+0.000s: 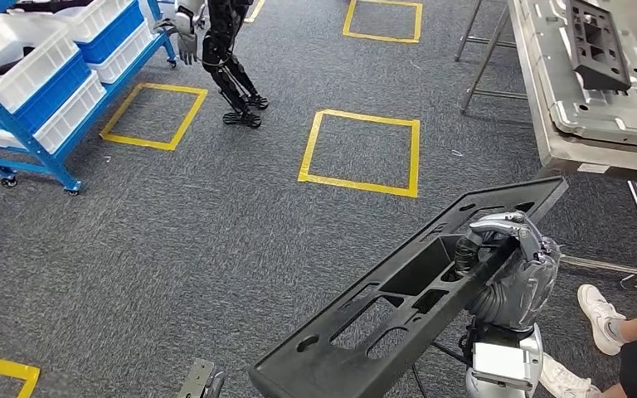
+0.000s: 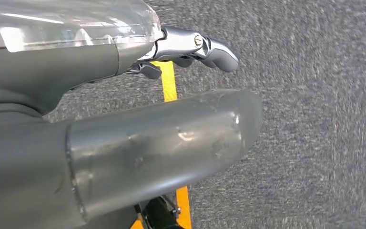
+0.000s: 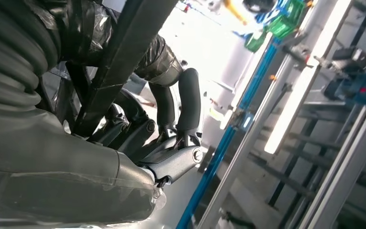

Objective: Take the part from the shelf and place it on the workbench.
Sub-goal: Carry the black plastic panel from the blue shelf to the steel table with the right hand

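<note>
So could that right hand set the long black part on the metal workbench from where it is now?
Probably not yet. The right hand grips the black part over carpet, and the workbench lies ahead to the right, with open floor between them.

The part [image 1: 406, 290] lay slantwise in the right hand [image 1: 514, 265], running from below-left of it up past its fingers. The workbench [image 1: 564, 149] stood ahead and right of that hand (another part [image 1: 599, 54] lay on a panel [image 1: 630, 116] there). The shelf [image 1: 41, 91] stood far left, another robot [image 1: 224, 50] beside it.
</note>
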